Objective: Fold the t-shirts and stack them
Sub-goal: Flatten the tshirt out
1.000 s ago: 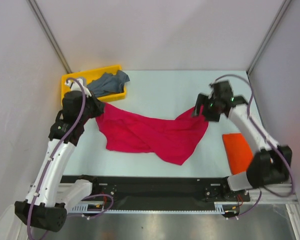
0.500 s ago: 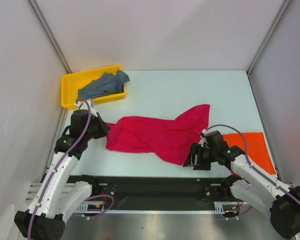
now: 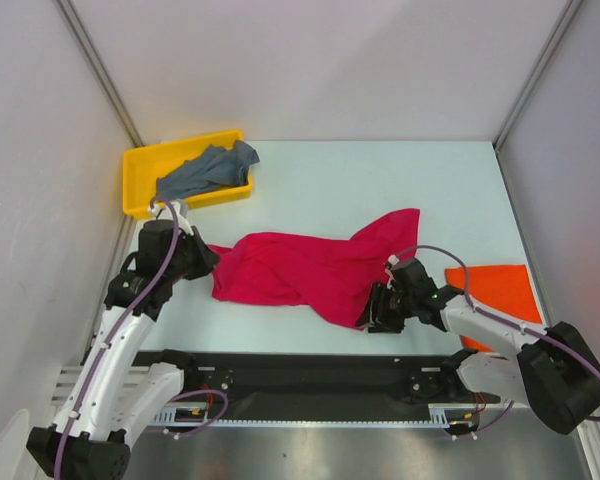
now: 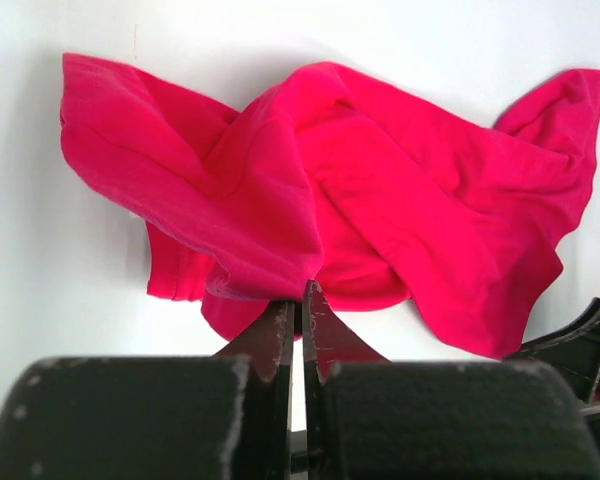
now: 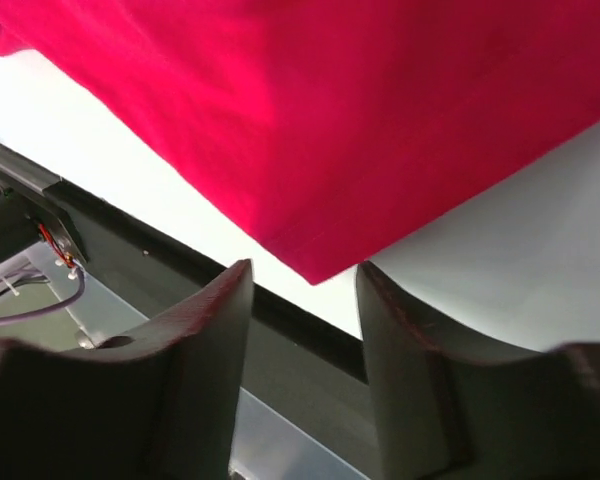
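bench: carries everything
crimson-pink t-shirt: crumpled on bench, stretched between the two sets of fingers
yellow tray: beyond left fingers, apart
orange-red t-shirt: flat, near right fingers, on their outer side
grey-blue t-shirt: bunched in tray, spilling over its rim
left fingers: clenched, pinching crimson shirt's left end
right fingers: released, shirt's corner tip sits between them, ungripped

Crimson t-shirt on table, grey-blue t-shirt in tray
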